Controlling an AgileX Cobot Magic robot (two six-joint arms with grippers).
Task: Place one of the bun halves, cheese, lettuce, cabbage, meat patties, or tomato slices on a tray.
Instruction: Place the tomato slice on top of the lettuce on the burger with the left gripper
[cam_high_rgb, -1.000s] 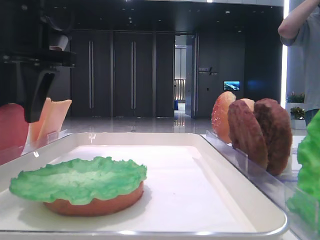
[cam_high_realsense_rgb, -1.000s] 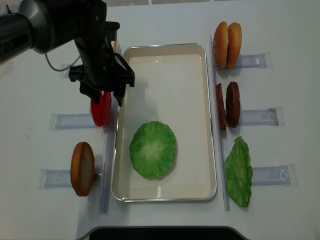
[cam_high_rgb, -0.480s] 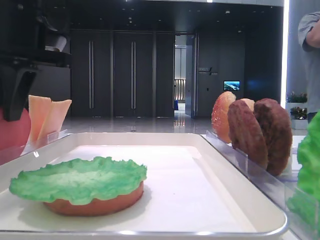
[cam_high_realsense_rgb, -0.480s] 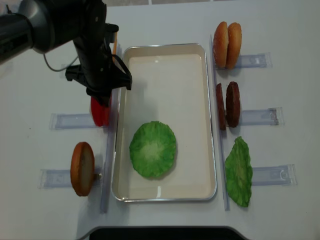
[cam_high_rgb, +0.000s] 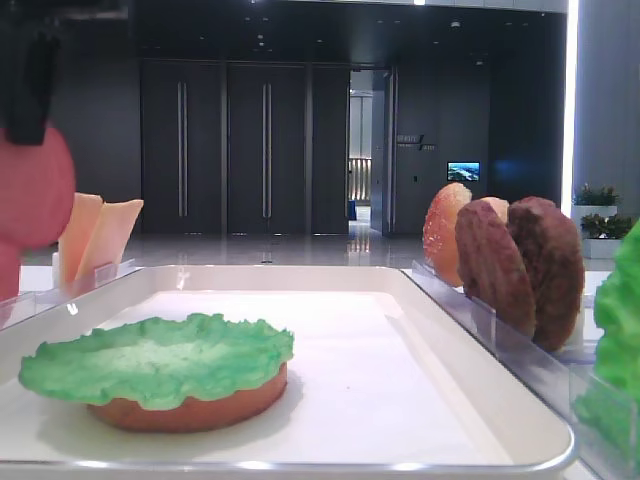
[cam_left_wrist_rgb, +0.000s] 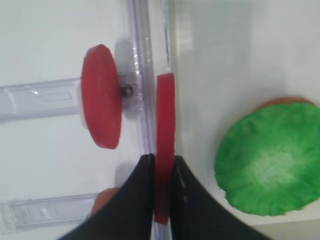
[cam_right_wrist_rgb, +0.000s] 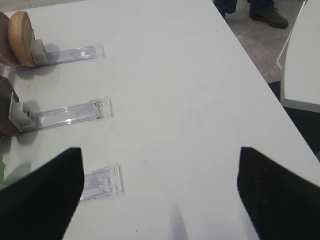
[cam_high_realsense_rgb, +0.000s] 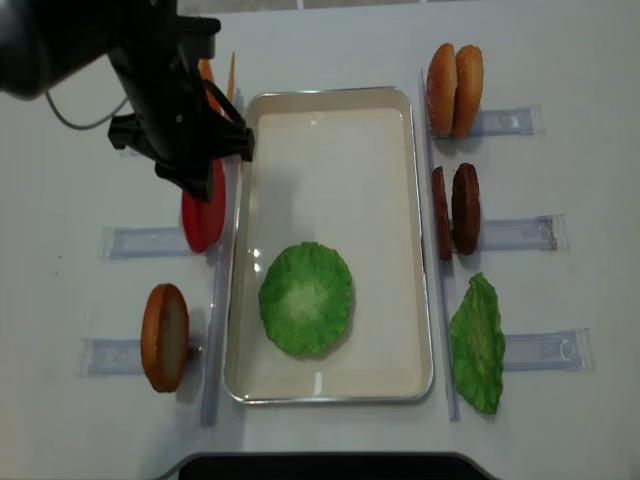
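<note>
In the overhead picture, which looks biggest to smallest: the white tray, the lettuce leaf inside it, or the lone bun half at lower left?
1. tray
2. lettuce leaf
3. bun half, which stands on edge, so it shows less of its face.

Left claw (cam_left_wrist_rgb: 159, 172), open above the tomato slices a second ago, is now closed on one tomato slice (cam_left_wrist_rgb: 164, 145), gripping it edge-on. That slice is lifted clear of its clear rack (cam_left_wrist_rgb: 40, 92) and hangs higher in the low front view; the other slice (cam_left_wrist_rgb: 101, 110) remains there. Person at far right is gone from view.
</note>
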